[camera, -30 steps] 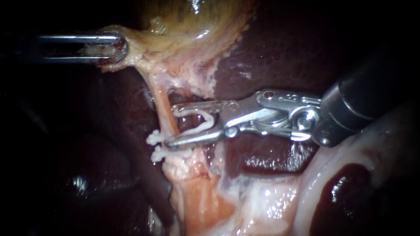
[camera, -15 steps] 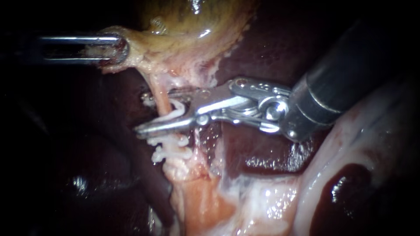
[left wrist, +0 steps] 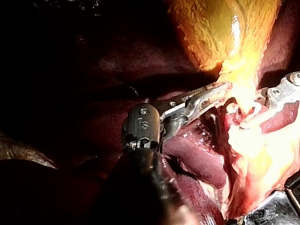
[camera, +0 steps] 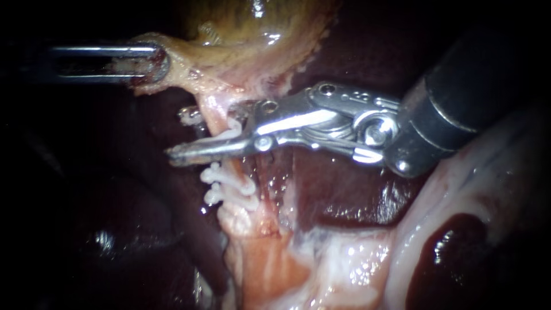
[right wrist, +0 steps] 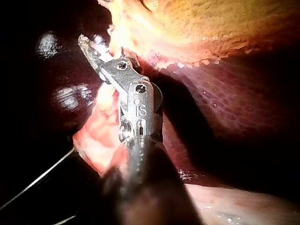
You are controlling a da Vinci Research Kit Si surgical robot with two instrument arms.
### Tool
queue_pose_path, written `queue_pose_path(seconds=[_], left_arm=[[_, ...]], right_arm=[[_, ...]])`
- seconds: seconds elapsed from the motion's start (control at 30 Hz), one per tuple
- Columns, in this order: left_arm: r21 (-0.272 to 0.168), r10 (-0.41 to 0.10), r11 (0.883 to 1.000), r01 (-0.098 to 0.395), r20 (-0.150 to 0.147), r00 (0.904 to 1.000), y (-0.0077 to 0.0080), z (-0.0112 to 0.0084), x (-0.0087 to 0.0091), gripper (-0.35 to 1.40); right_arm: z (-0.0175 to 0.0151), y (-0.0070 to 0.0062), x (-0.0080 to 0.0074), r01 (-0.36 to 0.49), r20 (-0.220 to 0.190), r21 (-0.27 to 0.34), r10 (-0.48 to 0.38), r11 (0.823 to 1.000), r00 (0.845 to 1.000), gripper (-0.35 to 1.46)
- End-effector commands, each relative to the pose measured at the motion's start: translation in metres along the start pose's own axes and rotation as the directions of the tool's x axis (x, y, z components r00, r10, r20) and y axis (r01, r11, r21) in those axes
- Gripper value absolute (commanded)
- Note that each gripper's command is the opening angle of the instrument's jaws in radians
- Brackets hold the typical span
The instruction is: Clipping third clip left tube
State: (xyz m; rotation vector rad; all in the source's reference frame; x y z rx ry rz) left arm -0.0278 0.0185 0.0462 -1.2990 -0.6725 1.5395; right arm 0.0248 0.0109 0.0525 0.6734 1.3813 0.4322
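- Dark red liver (camera: 333, 189) fills the background, and the yellow-green gallbladder (camera: 252, 28) lies at the top of the endoscope view.
- Pale, wet tissue (camera: 356, 252) spreads across the lower right, below the liver.
- The left instrument (camera: 146, 64) comes in level from the left. Its jaws pinch the gallbladder's ragged lower edge.
- In the left wrist view the same jaws are clamped on yellow tissue just ahead of the shaft.
- The left tube (camera: 213, 117) runs down from the gallbladder's neck as a thin pink cord. It widens into pink tissue lower down.
- The right instrument (camera: 181, 135) comes in from the upper right. Its jaws stand apart astride the left tube, one tip on each side, and both reach past the tube toward the left.
- An open clip (camera: 231, 129), white and curved, sits between these jaws near their hinge. Both jaws bear on it, and it lies against the tube.
- Two lower clips (camera: 227, 186) are already on the left tube, close together, just below the right instrument's lower jaw.
- In the right wrist view the jaw tips reach past the pale tissue, over the dark liver; the clip cannot be made out there.
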Motion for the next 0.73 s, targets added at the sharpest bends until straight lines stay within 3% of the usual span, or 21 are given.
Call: queue_pose_path(seconds=[0.03,0.13,0.63,0.73], left_arm=[[0.000,0.000,1.000,0.000,0.000,1.0000,0.0000,0.0000,0.0000,-0.35],[0.000,0.000,1.000,0.000,0.000,1.0000,0.0000,0.0000,0.0000,-0.35],[0.000,0.000,1.000,0.000,0.000,1.0000,-0.0001,0.0000,0.0000,-0.35],[0.000,0.000,1.000,0.000,0.000,1.0000,-0.0001,0.0000,0.0000,-0.35]], right_arm=[[-0.0001,-0.0001,0.0000,-0.003,0.000,0.000,0.003,1.000,1.000,-0.05],[-0.0005,-0.0002,0.0001,-0.004,0.000,0.003,0.004,1.000,1.000,-0.35],[-0.0007,-0.0006,0.0003,-0.004,0.008,-0.001,0.004,1.000,1.000,-0.35],[-0.0005,-0.0003,0.0000,-0.004,0.011,0.028,0.004,1.000,1.000,-0.31]])
